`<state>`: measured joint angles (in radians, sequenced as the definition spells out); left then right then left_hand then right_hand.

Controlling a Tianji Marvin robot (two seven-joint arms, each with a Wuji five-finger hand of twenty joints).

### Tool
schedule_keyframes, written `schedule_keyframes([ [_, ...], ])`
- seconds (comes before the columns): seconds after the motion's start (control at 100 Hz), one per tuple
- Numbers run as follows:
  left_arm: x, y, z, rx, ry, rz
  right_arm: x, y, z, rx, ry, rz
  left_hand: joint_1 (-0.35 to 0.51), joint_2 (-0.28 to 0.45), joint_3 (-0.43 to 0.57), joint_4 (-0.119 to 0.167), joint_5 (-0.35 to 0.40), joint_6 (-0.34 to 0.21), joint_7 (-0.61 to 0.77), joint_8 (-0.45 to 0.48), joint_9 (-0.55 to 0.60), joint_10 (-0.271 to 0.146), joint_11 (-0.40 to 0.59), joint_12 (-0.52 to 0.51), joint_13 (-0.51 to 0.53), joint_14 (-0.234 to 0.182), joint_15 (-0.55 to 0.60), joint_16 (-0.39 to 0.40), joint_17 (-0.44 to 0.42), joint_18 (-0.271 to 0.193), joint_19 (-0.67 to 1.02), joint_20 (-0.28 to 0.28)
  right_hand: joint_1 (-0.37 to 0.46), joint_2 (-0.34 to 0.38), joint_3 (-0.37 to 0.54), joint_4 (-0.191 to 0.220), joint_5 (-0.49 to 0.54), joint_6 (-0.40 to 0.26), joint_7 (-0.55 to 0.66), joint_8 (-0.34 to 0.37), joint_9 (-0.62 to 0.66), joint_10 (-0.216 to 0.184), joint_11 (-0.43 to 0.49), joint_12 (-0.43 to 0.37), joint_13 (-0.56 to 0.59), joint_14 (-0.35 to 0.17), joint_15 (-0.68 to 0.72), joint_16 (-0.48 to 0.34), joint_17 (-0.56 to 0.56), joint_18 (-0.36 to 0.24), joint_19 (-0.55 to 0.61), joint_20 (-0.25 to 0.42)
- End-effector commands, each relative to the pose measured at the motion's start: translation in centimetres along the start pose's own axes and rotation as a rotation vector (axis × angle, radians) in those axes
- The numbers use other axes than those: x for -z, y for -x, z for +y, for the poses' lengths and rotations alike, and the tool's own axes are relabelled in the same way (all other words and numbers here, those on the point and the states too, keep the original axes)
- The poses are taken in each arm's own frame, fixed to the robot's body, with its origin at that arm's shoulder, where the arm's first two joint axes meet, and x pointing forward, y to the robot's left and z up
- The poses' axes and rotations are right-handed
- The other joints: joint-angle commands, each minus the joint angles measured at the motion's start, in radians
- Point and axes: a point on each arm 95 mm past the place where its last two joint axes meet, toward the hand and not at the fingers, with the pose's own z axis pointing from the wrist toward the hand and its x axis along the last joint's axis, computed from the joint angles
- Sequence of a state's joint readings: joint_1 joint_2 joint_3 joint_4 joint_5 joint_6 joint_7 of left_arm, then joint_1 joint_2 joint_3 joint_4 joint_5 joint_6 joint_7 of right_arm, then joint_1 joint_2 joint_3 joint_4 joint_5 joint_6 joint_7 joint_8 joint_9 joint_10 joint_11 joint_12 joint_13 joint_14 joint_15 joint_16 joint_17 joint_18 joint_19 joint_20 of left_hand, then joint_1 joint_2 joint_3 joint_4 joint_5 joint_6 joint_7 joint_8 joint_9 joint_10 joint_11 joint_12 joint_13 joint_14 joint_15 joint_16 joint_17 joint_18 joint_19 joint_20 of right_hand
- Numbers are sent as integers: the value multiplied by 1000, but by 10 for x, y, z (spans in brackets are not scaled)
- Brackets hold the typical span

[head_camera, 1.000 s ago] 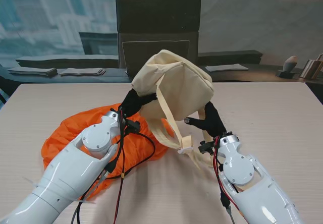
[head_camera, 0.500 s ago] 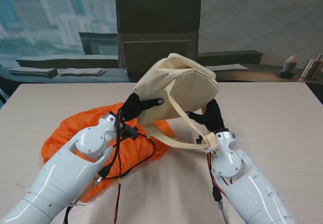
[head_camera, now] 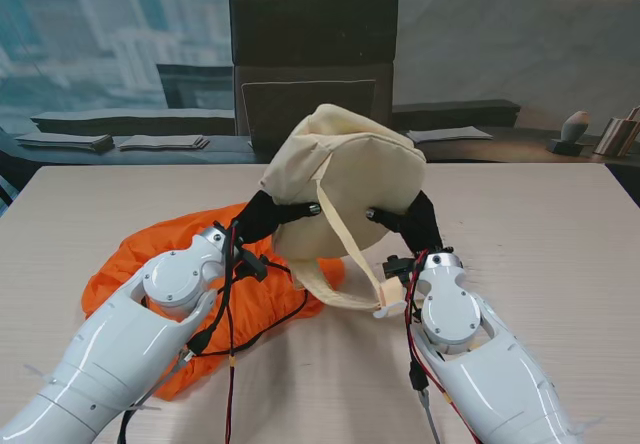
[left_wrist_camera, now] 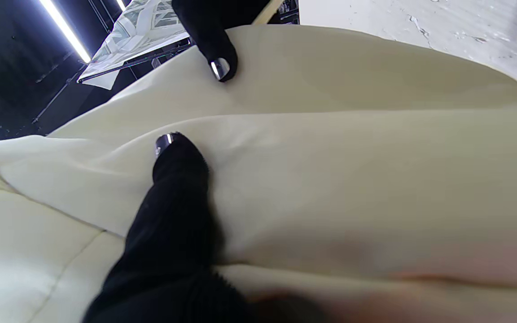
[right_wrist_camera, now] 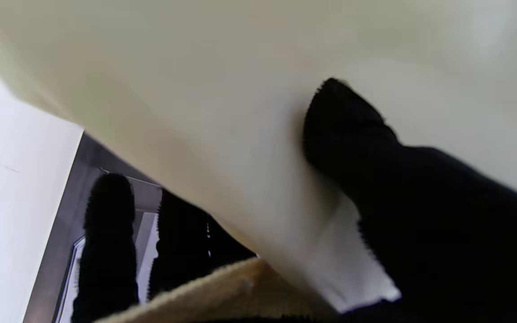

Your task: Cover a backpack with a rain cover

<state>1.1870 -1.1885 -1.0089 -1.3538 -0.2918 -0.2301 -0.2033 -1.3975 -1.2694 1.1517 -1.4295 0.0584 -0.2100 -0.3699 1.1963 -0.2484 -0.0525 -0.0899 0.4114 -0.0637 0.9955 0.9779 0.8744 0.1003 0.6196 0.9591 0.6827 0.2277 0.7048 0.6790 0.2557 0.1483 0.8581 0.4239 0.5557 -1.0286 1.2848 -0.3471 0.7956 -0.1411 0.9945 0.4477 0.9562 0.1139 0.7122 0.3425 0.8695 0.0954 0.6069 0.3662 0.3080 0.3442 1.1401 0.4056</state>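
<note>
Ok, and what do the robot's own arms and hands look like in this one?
Both arms are glossy white, rounded shells with a grey disc at each wrist joint. The left hand and right hand are covered in black fabric; the left wrist view shows shiny metallic fingertips. Loose black and red cables run along the left forearm, and red and black ones along the right.

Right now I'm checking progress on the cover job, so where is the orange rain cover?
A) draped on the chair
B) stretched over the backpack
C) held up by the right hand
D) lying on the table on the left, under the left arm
D: the orange rain cover lies crumpled on the table, while the left hand and right hand hold the cream backpack up, uncovered.
</note>
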Motion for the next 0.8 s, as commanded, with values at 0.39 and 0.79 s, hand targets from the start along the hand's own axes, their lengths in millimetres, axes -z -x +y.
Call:
schedule_keyframes([
  [0.39,4,24,-10,-226,-125,-119,-3,-13,-6,28,55,127,-243,-87,353,2,52,-121,-75,-238,-92,-22,-115,-376,-117,4,-173,-162,-128,-56,-22,-3,156,44,153,42,242,-120,130,240,322,124,223,227,341,97,467,205,301,14,276,144],
  [0.79,17,32,-25,-414,-178,-156,-7,-30,11,-13,94,220,-649,-329,441,-5,-267,33,-464,-616,-617,-23,-268,-567,-481,-25,-322,-262,-278,-57,-146,-62,155,40,193,37,262,-121,95,344,309,116,232,302,314,87,495,235,267,-33,251,164],
])
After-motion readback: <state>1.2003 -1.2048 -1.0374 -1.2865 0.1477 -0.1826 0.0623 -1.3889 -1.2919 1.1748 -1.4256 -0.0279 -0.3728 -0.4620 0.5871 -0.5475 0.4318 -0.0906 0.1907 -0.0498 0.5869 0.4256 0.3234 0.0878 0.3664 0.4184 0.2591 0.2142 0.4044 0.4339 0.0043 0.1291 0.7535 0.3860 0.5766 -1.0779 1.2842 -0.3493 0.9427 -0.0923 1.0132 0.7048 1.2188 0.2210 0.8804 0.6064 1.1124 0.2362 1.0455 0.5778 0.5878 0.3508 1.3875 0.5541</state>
